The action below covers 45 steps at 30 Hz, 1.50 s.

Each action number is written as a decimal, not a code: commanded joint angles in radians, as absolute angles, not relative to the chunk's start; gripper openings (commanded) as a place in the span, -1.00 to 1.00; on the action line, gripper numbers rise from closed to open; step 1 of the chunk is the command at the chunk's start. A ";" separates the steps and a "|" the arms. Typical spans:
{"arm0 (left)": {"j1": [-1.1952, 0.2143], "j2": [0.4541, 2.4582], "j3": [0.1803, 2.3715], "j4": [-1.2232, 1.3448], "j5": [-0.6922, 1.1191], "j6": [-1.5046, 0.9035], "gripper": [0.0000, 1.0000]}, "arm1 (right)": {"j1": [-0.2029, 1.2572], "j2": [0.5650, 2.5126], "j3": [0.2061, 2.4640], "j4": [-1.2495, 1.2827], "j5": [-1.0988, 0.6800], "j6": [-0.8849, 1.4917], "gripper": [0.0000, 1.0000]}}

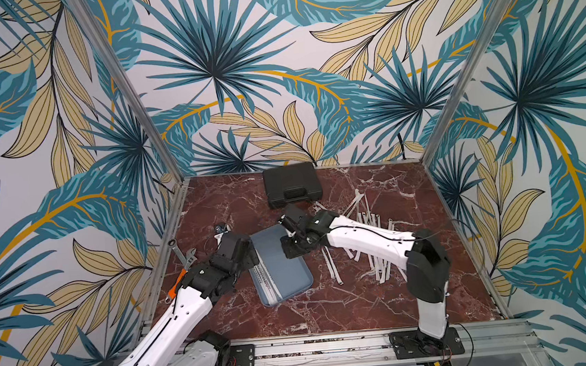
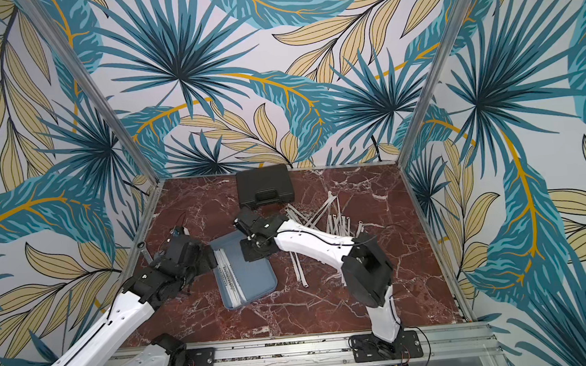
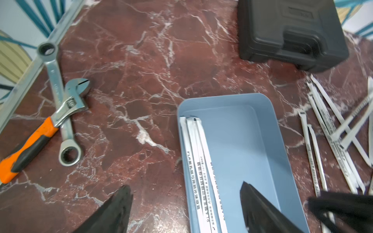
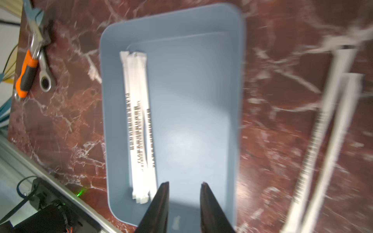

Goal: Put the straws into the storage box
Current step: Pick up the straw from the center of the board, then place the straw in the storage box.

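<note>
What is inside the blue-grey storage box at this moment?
A few wrapped straws lie side by side along one long wall of the storage box; the floor that shows beside them is bare. The right gripper hides a small part at one end.

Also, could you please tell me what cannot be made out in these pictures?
boxed straws, storage box: overlapping, count unclear; the left wrist view's edge cuts them off.
loose straws: partly hidden under the right arm in both top views.
print: motion-blurred in the right wrist view.
</note>
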State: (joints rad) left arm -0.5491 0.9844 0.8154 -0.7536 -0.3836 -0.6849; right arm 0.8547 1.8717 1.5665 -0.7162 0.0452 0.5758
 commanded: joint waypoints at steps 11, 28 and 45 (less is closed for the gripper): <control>-0.816 1.359 0.931 -0.625 -0.338 -0.684 0.79 | 0.759 2.013 1.428 -0.744 0.259 0.513 -0.43; -0.696 1.177 0.867 -0.716 -0.423 -0.680 0.80 | 0.797 1.955 1.483 -0.766 0.194 0.476 -0.81; -0.545 0.833 0.674 -0.742 -0.446 -0.782 0.80 | 0.991 2.233 1.845 -0.688 -0.059 0.542 -0.81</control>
